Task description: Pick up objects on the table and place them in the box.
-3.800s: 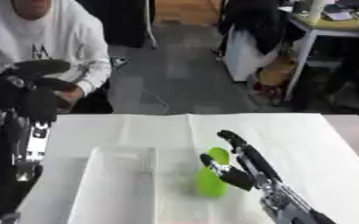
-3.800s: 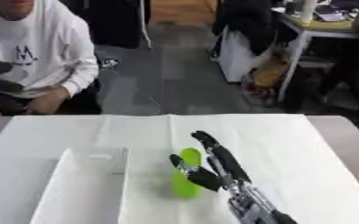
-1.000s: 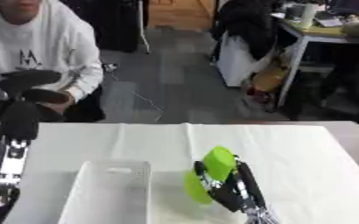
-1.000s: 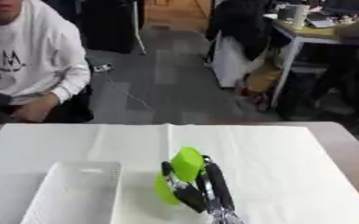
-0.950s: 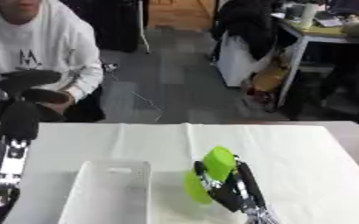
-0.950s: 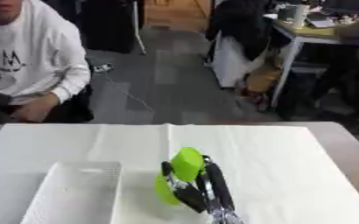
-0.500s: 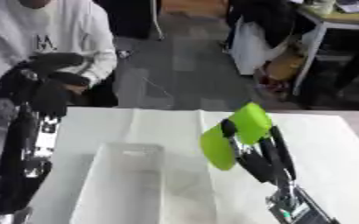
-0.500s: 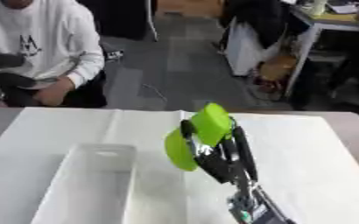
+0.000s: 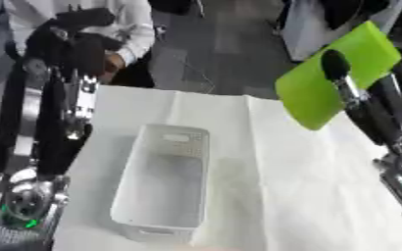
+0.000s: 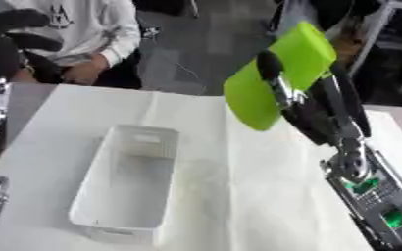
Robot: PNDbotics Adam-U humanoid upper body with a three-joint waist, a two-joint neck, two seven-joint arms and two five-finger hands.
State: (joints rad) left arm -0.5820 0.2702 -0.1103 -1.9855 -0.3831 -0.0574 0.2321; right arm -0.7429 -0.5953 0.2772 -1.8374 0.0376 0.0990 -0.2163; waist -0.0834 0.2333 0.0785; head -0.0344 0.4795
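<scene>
**Green cup held high over the counter**

The right hand (image 10: pixel 312 110) is raised well above the counter (image 10: pixel 238 196), its fingers and thumb pinching a bright green cup (image 10: pixel 277 73). One dark finger (image 10: pixel 271 78) lies across the cup's near side, while the others sit behind it. The cup is tilted, its upper edge leaning toward the far right, and it hangs in the air clear of everything below. It is up and to the right of the box (image 10: pixel 127 179), not above its opening.

The box is a white, oblong plastic bin with a handle slot in its far end wall. It stands upright on the white-covered counter, left of centre, and nothing can be seen inside it. The cloth around it shows a few faint creases running from front to back.

The left arm (image 9: pixel 54 122) rises along the left edge of the left eye view — black links with silver joints — and the left hand (image 9: pixel 76 34) sits at its top, held high beyond the counter's far left corner, well apart from the box. Its dark fingers look curled with nothing in them.

Beyond the counter's far edge a person in a white top (image 10: pixel 76 29) sits with hands in the lap, touching nothing on the counter.
</scene>
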